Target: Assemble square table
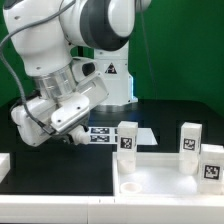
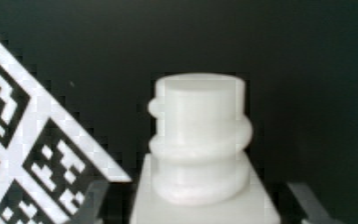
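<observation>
Green backdrop panels close off the exterior view behind a black table (image 1: 60, 170), and the white arm leans in from the upper part of the frame with its tool (image 1: 68, 132) low over the dark surface toward the exterior view's left. Just beside the tool lies the marker board (image 1: 103, 134), flat and apart from the furniture. Toward the exterior view's right sits the tabletop (image 1: 150, 182), rim upward, with three legs (image 1: 127, 137) standing upright at its corners, tags facing the camera; that arrangement suggests three sockets are filled and one corner at the near side is not yet served. A white block edge shows at the exterior view's far left, too cropped to name. From this view I can tell that the tool carries a white leg, since it sticks out from between the fingers against the dark table. Moving to the wrist view, a white leg (image 2: 199, 140) with a rounded, stepped end fills the middle, running straight out from between the two dark fingers (image 2: 98, 197), which stand partly closed against its flanks, so the tool appears to have hold of it. The marker board (image 2: 25, 130) slants past alongside. Holding the leg crosswise to the tool's axis probably keeps its end free for seating in the last socket.
</observation>
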Available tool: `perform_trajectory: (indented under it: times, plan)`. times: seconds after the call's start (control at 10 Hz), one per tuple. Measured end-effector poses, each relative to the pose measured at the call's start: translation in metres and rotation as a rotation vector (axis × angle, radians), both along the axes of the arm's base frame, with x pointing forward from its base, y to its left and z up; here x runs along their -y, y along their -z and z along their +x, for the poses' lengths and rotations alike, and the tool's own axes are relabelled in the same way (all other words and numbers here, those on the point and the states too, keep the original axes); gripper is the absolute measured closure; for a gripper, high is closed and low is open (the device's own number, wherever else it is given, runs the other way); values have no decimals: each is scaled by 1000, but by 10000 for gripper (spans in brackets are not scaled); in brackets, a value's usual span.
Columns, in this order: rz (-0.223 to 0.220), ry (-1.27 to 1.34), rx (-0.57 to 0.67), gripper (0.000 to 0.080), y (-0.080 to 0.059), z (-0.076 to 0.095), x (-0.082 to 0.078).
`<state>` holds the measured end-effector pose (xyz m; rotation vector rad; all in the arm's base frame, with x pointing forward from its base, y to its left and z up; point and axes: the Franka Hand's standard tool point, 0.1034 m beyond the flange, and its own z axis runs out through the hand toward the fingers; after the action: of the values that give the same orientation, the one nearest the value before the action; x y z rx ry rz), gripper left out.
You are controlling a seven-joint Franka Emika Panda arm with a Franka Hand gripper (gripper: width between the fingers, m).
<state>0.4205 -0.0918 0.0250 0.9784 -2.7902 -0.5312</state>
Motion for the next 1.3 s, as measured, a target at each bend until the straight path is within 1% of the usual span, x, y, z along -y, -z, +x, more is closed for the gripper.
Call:
perform_trajectory:
  times: [0.1,0.2,0.3,0.4,0.5,0.8,0.9,1.0,1.1,1.2,1.3]
  plan:
    - [-7,61,-12,515,1,-1,-1]
    - [-38,98,-5,515,5,-2,6]
    - [-49,69,17,515,7,-2,12]
    - [-27,-20,42,515,7,-2,15]
    - [11,-156,74,515,6,0,14]
    - [53,-329,122,515,6,-1,14]
    - [78,-486,131,515,5,-2,15]
    - [93,-691,127,515,2,2,16]
    - [120,-830,158,515,1,7,12]
    - [158,-1000,205,515,2,8,11]
    - [186,-1086,226,515,4,6,12]
